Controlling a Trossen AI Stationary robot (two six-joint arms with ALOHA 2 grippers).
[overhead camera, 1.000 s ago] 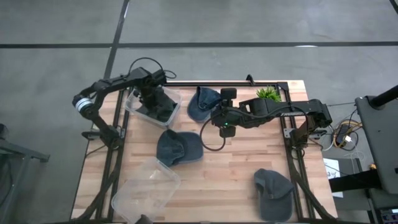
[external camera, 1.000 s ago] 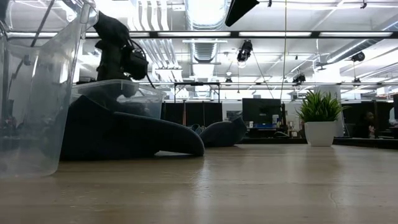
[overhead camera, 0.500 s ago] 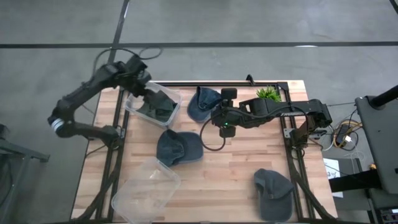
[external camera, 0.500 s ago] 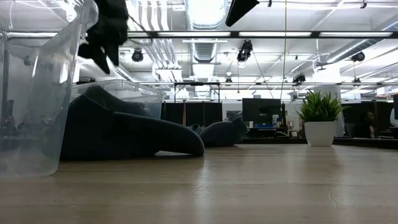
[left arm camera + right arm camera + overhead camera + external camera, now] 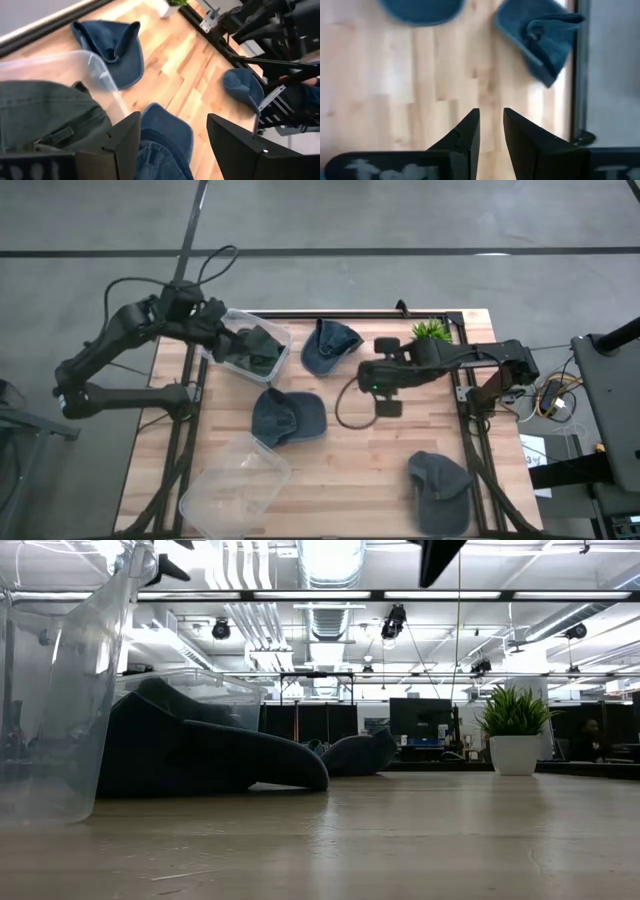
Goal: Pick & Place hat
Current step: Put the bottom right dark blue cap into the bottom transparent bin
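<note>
Setting: a pale wooden worktop [image 5: 340,450] in a dark frame, on a grey floor; in the low view, an open hall with ceiling lights and a row of monitors is seen behind it.

Clear plastic bin [image 5: 245,348], far-left corner: a dark olive cap [image 5: 252,348] is contained in it.

Second clear bin [image 5: 232,485], near-left edge: standing upright.

Blue denim caps, three lying loose on the wood: one [image 5: 329,345] at the far edge beside the first bin, crumpled; one [image 5: 287,418] at mid-left, between the two bins; one [image 5: 440,488] at the near-right corner.

Potted plant [image 5: 431,330]: far-right corner.

Left gripper [image 5: 218,330]: held above the outer rim of the far-left bin. In the left wrist view its jaws are seen wide apart, with nothing between them.

Right gripper [image 5: 388,406]: held above bare wood at mid-table, well apart from every cap. In the right wrist view its jaws are seen nearly closed, a narrow gap remaining, nothing gripped.
</note>
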